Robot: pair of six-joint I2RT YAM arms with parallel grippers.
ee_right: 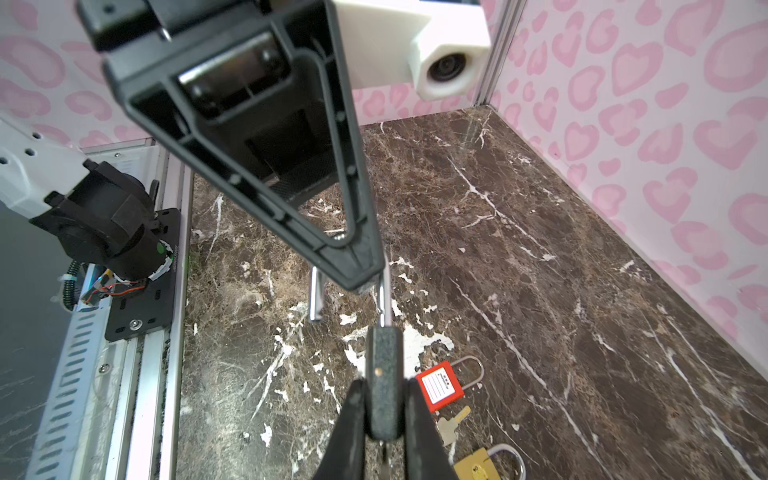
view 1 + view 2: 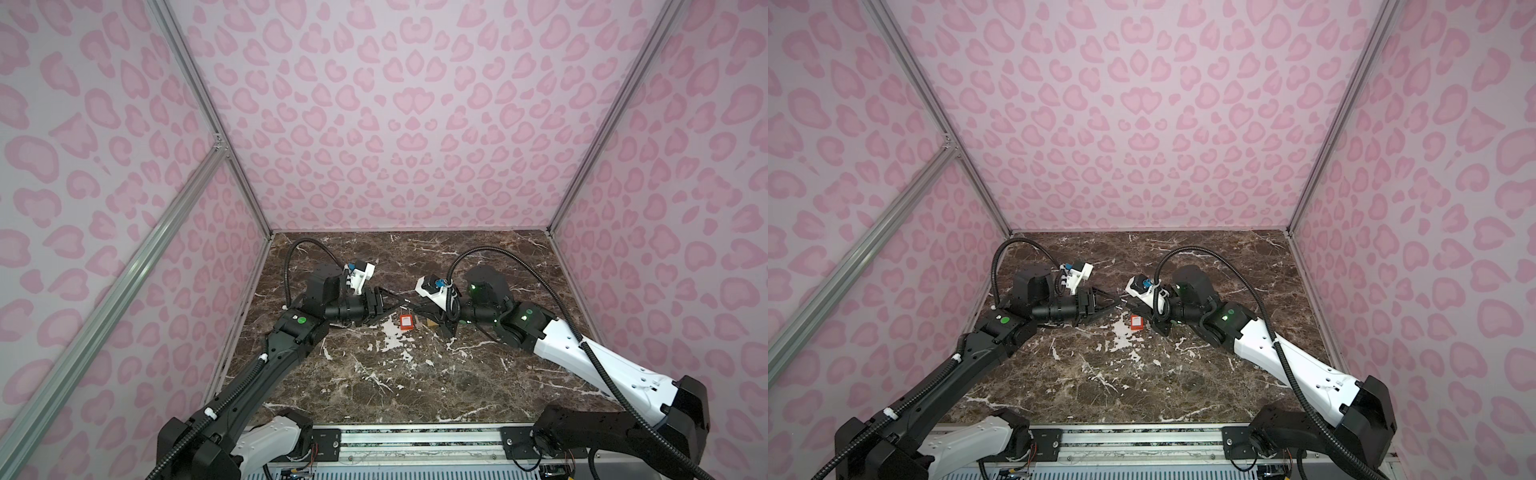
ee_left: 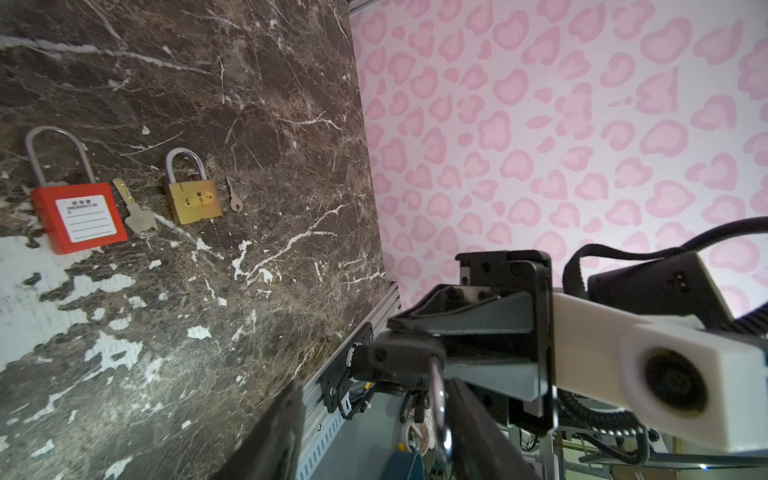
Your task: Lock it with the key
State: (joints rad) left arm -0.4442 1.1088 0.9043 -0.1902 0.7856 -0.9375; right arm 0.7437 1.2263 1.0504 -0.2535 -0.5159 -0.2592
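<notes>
The right gripper [image 1: 384, 390] is clamping the black padlock [image 1: 385, 353] in the air at mid-table, between the arms. Its shackle [image 1: 387, 299] is standing open. The left gripper [image 3: 374, 386], fingers apart, is straddling the shackle's bend. I judge that locking is not yet done. Whether a key is sitting in it, I cannot tell.

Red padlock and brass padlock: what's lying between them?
One key, gold blade and silver head, lies between the red padlock and the brass padlock. Clearest in the left wrist view.
</notes>
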